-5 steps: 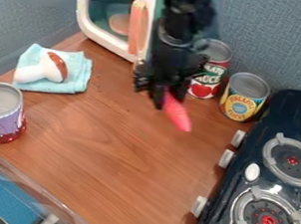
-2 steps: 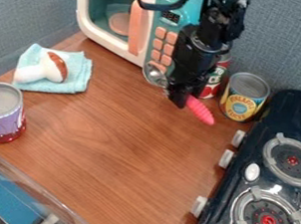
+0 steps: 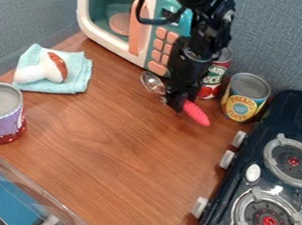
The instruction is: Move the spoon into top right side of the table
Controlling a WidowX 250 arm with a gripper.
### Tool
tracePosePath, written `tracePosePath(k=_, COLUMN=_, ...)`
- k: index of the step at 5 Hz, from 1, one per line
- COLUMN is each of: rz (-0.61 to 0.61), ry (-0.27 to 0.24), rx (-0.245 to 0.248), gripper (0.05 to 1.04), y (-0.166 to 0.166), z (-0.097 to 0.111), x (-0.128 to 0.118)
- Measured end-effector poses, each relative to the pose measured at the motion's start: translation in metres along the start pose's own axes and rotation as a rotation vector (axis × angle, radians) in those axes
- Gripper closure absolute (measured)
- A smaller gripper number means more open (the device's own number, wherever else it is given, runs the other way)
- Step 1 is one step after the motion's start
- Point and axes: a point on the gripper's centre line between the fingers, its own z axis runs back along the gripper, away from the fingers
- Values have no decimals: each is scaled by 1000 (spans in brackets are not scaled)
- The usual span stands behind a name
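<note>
The black gripper (image 3: 175, 104) hangs over the upper right part of the wooden table (image 3: 103, 145), in front of the toy microwave and the red-labelled can. It is shut on the spoon (image 3: 196, 113) near the middle of its length. The spoon's pink handle points down and to the right, and its silver bowl shows to the left of the gripper. I cannot tell whether the spoon touches the table.
Behind stands a toy microwave (image 3: 143, 28). A tomato can (image 3: 214, 75) and a pineapple can (image 3: 246, 97) stand left of the stove (image 3: 267, 191) at right. At left are a blue cloth (image 3: 80, 75) under a white-and-brown toy (image 3: 47, 69), and a purple can (image 3: 1, 112).
The gripper first went right with the spoon, then slightly back left and down. The spoon's bowl, hidden at first, has come into sight.
</note>
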Motion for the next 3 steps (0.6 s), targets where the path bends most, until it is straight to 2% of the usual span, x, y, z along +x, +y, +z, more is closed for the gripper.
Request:
tracePosePath(k=1, rz=-20, ry=40, rx=-16, gripper=711, y=-4, z=-13, x=-3)
tracePosePath(k=2, rz=-53, ry=59, rx=-41, gripper=644, y=-8, z=-13, x=-5)
tracePosePath(k=3, rz=-61, ry=72, rx=-17, gripper=333, y=-4, z=-12, x=3)
